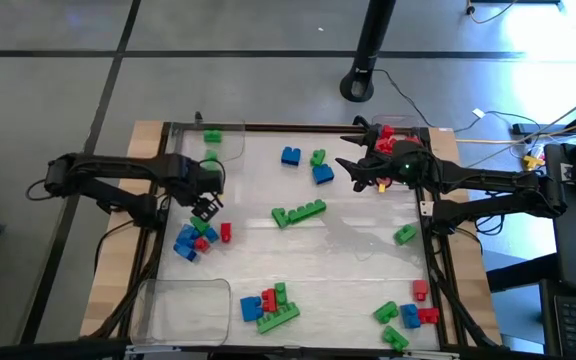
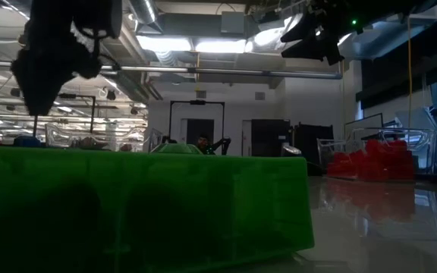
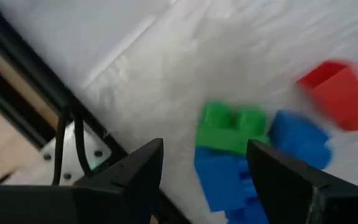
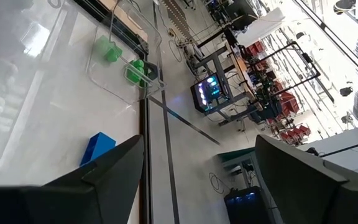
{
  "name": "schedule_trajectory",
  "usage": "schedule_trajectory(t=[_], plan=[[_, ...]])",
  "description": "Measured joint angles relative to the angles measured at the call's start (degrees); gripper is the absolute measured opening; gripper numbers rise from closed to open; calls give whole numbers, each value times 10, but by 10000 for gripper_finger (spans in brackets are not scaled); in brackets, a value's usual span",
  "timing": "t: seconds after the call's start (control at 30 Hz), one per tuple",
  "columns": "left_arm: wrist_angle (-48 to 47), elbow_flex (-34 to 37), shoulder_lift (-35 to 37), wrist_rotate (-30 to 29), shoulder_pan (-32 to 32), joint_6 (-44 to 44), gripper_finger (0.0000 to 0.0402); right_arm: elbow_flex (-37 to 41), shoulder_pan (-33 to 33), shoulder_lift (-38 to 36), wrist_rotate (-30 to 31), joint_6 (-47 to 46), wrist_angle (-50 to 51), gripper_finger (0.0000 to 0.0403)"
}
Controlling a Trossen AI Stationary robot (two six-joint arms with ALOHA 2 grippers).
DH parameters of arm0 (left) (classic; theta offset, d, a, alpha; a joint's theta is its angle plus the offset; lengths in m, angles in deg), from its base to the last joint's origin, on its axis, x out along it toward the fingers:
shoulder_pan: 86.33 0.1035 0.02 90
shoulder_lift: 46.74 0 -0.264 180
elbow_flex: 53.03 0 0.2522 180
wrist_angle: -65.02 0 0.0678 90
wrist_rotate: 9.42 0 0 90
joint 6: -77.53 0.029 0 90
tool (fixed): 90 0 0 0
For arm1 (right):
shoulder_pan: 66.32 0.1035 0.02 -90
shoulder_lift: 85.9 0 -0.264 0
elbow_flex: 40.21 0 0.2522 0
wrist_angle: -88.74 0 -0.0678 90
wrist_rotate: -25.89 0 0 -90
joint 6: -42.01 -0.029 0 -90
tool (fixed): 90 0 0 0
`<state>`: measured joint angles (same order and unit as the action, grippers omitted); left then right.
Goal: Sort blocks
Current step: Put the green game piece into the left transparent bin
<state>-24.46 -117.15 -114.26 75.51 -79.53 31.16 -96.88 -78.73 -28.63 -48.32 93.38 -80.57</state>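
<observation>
The blocks lie scattered on the white table. A cluster of blue, green and red blocks [image 1: 193, 240] sits near the left edge. My left gripper [image 1: 206, 208] hangs open just above it, pointing down. In the left wrist view a green block [image 3: 232, 127] and a blue block [image 3: 225, 180] show between and beyond the open fingers of the left gripper [image 3: 205, 149], with a red block [image 3: 337, 93] farther off. My right gripper [image 1: 353, 175] waits open and level at the far right, above the table, holding nothing; its wrist view, with the right gripper [image 4: 199, 143] open, sees a blue block [image 4: 98, 148].
A clear tray [image 1: 218, 140] with green blocks stands at the far left, a tray [image 1: 400, 132] with red blocks at the far right, and an empty clear tray [image 1: 183, 305] at the near left. A long green block [image 1: 298, 212] lies mid-table. More blocks [image 1: 268, 305] lie along the near edge.
</observation>
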Motion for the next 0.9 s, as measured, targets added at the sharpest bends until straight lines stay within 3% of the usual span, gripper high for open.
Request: schedule_trajectory(t=[0.2, 0.4, 0.9], plan=[[24, 53, 0, 37, -9, 12, 221, 0, 0, 0, 0, -1, 0, 309], [74, 95, 0, 68, -38, 111, 221, 0, 0, 0, 0, -1, 1, 309], [132, 107, -11, 3, -127, 300, 221, 0, 0, 0, 0, -1, 2, 309]])
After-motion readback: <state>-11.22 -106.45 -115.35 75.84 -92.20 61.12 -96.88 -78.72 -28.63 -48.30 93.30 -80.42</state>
